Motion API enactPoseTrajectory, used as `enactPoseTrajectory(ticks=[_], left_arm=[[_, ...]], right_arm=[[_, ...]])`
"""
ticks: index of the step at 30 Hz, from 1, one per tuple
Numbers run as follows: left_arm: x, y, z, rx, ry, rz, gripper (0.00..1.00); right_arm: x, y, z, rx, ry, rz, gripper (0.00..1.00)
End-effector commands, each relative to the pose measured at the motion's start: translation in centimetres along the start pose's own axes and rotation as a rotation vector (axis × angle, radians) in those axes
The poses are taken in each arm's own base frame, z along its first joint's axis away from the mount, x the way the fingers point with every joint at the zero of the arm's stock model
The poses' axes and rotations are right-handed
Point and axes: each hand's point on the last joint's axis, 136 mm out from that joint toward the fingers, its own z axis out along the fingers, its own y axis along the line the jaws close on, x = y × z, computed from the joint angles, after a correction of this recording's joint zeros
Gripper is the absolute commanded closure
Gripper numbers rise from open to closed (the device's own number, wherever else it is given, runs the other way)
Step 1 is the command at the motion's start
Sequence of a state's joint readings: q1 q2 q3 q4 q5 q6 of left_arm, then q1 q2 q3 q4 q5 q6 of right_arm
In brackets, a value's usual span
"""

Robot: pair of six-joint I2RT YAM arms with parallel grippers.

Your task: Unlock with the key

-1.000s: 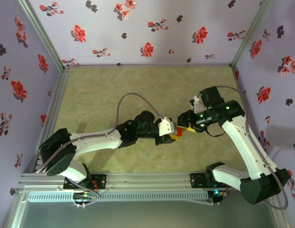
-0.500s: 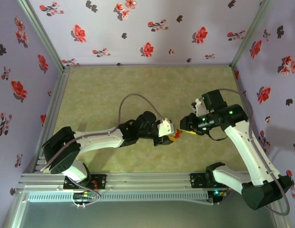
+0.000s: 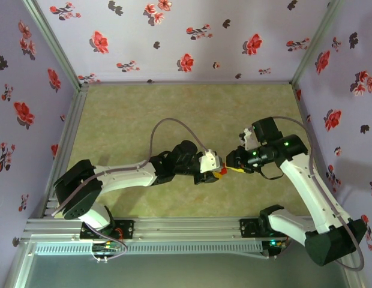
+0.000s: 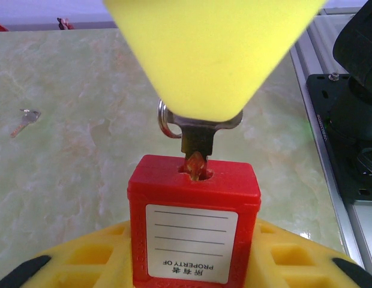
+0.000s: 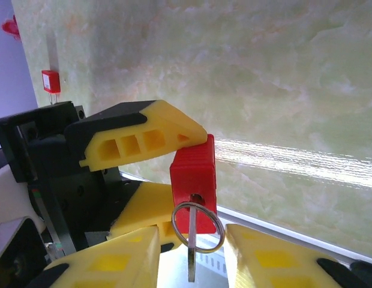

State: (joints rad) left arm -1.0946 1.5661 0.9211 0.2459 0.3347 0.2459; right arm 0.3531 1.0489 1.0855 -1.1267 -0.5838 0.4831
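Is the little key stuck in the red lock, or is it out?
In. The key has its blade in the keyhole of the red lock; only its head and ring stick out.

In the left wrist view the red padlock (image 4: 194,225) and its label are sharp, while the yellow finger (image 4: 210,54) just above it is badly blurred and washed out. In the right wrist view a white band of glare streaks the counter (image 5: 294,72) right of the padlock. The top view is bright and evenly, diffusely lit, with only soft, faint shadows under the arms on either side of the padlock.
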Motion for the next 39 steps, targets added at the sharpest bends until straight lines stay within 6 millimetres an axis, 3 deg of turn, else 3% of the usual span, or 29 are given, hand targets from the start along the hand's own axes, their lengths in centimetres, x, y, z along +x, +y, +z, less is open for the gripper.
enactPoseTrajectory(ticks=[1, 4, 15, 23, 26, 35, 39], left_arm=[[-2.1, 0.2, -0.4, 0.007, -0.048, 0.039, 1.0], [-2.2, 0.3, -0.4, 0.006, -0.048, 0.042, 1.0], [-3.3, 0.3, -0.8, 0.003, -0.069, 0.063, 1.0], [-7.6, 0.0, -2.3, 0.026, -0.192, 0.051, 1.0], [-9.2, -0.4, -2.5, 0.044, -0.218, 0.074, 1.0], [-12.6, 0.6, -1.0, -0.394, -0.206, 0.467, 1.0], [-14.0, 0.3, -1.7, -0.317, -0.263, 0.406, 1.0]], right_arm=[[0.1, 0.1, 0.1, -0.023, 0.0, 0.01, 0.71], [0.2, -0.1, 0.3, -0.02, 0.004, 0.013, 0.74], [0.3, -1.0, 0.9, 0.008, 0.01, 0.008, 1.0], [0.3, 0.7, 0.8, -0.093, -0.045, -0.115, 1.0], [0.8, -0.5, 0.9, -0.018, -0.033, -0.164, 1.0], [-0.1, -0.9, 3.7, -0.073, -0.008, 0.084, 1.0], [-0.5, -0.3, 4.1, -0.117, -0.02, 0.063, 1.0]])
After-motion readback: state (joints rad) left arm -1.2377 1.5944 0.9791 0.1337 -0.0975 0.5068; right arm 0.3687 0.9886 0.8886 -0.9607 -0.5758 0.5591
